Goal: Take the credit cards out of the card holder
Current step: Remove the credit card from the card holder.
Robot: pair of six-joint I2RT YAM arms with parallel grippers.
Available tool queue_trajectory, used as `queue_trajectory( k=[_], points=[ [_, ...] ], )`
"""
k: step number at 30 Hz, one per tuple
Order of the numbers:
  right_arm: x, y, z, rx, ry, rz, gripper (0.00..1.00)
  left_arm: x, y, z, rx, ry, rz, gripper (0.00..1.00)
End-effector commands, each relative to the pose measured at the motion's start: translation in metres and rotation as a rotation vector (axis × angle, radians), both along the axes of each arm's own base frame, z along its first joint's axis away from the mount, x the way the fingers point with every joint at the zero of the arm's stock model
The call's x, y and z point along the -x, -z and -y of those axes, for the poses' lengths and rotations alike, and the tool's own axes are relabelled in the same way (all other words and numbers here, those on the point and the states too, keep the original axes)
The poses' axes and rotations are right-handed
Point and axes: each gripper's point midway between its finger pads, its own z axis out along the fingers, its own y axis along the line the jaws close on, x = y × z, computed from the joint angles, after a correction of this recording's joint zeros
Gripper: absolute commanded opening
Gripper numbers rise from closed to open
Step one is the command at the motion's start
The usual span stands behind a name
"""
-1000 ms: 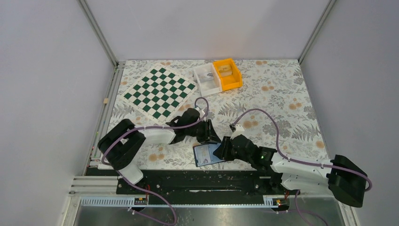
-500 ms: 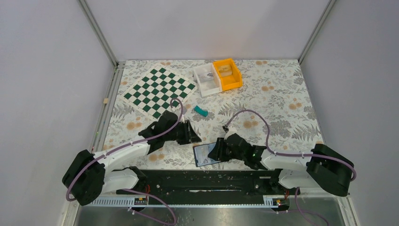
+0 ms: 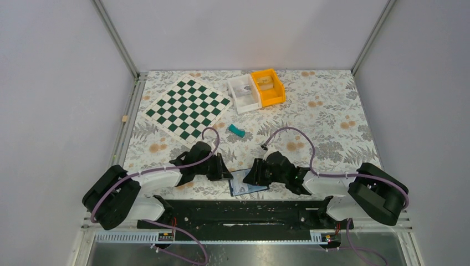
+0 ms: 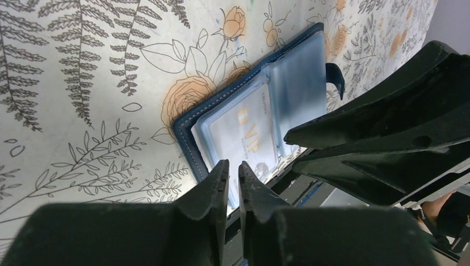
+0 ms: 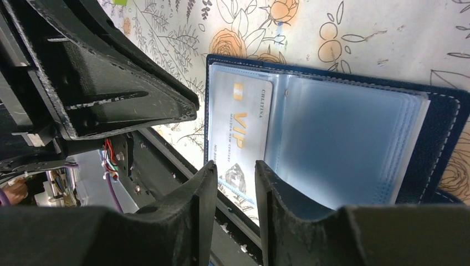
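The card holder [image 3: 256,185] is a navy bifold wallet that lies open at the table's near edge; it also shows in the left wrist view [image 4: 185,128] and the right wrist view [image 5: 443,124]. A pale credit card [image 4: 244,130] marked VIP sits in the clear sleeve of one half, seen also in the right wrist view [image 5: 239,124]. The other half shows several empty-looking blue sleeves [image 5: 343,138]. My left gripper [image 3: 226,172] is low at the wallet's left edge, jaws almost together and empty [image 4: 233,166]. My right gripper [image 3: 248,176] hovers over the wallet, jaws slightly apart [image 5: 235,166] above the card's near edge.
A green-and-white chessboard [image 3: 187,108] lies at the back left. A white bin [image 3: 244,93] and an orange bin [image 3: 267,86] stand at the back centre. A small teal block [image 3: 237,131] lies mid-table. The black base rail [image 3: 233,208] runs just below the wallet.
My left gripper swung away to the left, then came back down to the wallet's left edge. My right gripper came down a little over the wallet. The wallet stayed put.
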Motion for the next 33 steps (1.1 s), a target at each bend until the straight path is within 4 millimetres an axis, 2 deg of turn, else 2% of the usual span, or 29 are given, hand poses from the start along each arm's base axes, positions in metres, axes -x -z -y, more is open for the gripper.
queue_trajectory(
  k=[1,9,17,27,30,33],
  points=[
    [-0.009,-0.005,-0.005,-0.027,0.001,0.028,0.39,-0.004,-0.001,0.008,0.036,0.021,0.040,0.12],
    [-0.006,0.007,-0.012,-0.060,-0.027,-0.019,0.38,0.001,0.022,0.004,-0.013,0.023,-0.012,0.10],
    [-0.006,0.010,-0.011,-0.082,-0.023,-0.032,0.33,0.003,0.029,-0.001,-0.048,0.021,-0.013,0.09],
    [-0.006,0.003,-0.009,-0.118,-0.025,-0.024,0.14,0.006,0.030,0.001,-0.049,0.020,-0.019,0.10],
    [-0.006,0.001,-0.009,-0.135,-0.027,-0.023,0.00,0.007,0.030,0.001,-0.054,0.017,-0.024,0.10],
    [-0.007,0.004,-0.005,-0.139,-0.020,-0.026,0.00,0.007,0.032,-0.001,-0.072,0.011,-0.027,0.11]
  ],
)
